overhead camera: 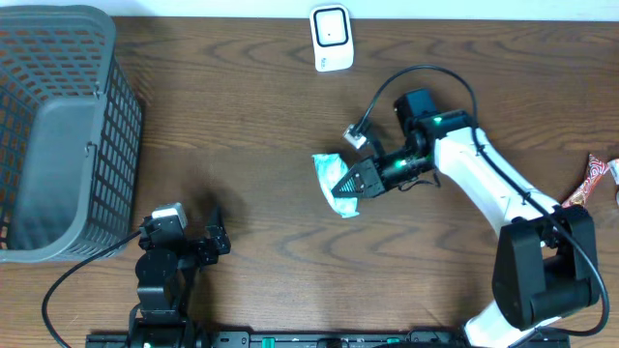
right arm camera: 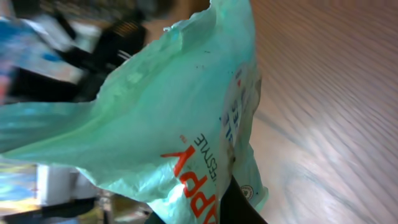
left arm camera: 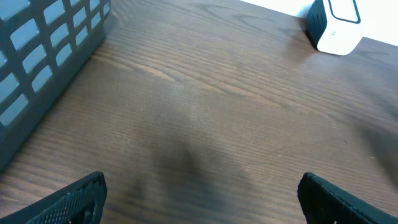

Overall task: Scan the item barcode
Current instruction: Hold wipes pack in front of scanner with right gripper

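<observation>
Leftmost, a grey plastic lattice basket [overhead camera: 58, 126] stands on the dark wood-grain bench [overhead camera: 251, 116], filling the far-left corner. Just below its near edge the black left arm [overhead camera: 160, 275] sits folded low at the front of the bench, its wrist turned toward the right. The left pincer [overhead camera: 221, 232] is spread wide with nothing between its fingers. In the left wrist view the two dark fingertips [left arm camera: 74, 199] show at the bottom corners, with bare wood between them and the basket wall at the left.

At the back edge, right of the middle, a white barcode scanner with a dark-framed window [overhead camera: 331, 37] stands upright, well apart from both arms.

Near the middle of the bench is the mint-green plastic packet with red and blue print [overhead camera: 334, 184]. The right pincer [overhead camera: 350, 182] is clamped on its right side. In the right wrist view the crumpled packet [right arm camera: 168, 124] fills most of the frame, with a dark finger [right arm camera: 239, 205] at its lower edge. The packet is held clear of the bench.

The white right arm [overhead camera: 474, 169] rises from its black base at the lower right, reaches back and left, and bends at the elbow so the wrist points left and down. At the far right edge lies a red-and-brown wrapper [overhead camera: 592, 179].
</observation>
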### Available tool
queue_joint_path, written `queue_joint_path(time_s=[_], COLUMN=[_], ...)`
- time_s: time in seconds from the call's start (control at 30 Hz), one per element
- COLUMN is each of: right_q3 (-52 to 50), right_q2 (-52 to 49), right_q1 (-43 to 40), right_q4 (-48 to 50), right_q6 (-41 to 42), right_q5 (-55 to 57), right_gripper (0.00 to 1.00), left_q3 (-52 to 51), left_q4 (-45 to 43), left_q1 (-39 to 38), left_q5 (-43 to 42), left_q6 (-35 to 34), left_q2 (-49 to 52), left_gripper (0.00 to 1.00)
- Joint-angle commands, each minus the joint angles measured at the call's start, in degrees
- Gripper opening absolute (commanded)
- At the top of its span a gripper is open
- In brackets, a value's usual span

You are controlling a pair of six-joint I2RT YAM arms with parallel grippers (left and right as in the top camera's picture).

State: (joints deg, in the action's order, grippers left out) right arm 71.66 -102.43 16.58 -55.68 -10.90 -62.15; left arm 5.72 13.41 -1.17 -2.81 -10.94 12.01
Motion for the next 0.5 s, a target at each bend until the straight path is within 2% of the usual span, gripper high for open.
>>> queue_joint_path(time_s=[0.0, 0.2, 0.3, 0.43, 0.47], right_q3=[0.4, 0.4, 0.4, 0.3, 0.2], right_q2=[-0.9, -0.9, -0.9, -2.3, -2.8], right_q1=[-2.7, -5.6, -6.0, -6.5, -6.5], right_q4=[0.2, -0.5, 1.6, 7.6, 9.3], right_q6=[-1.6, -2.1, -3.3, -4.6, -3.5], right_q5=[-13.4, -6.3, -12.3, -27.3, -27.3], right_gripper=[0.01, 0.01, 0.01, 0.01, 0.01], left_q3=[-1.4, -1.4, -1.4, -1.4, -1.4], left_q4=[0.4, 0.4, 0.4, 0.4, 0.4], left_q1=[0.2, 0.2, 0.2, 0.2, 0.2], left_q5=[0.5, 0.5, 0.5, 0.5, 0.5], left_q6=[-0.5, -0.5, -0.5, -0.5, -0.5], left_q2=[0.0, 0.0, 0.0, 0.0, 0.0], left_gripper=[0.98, 0.98, 0.98, 0.97, 0.98])
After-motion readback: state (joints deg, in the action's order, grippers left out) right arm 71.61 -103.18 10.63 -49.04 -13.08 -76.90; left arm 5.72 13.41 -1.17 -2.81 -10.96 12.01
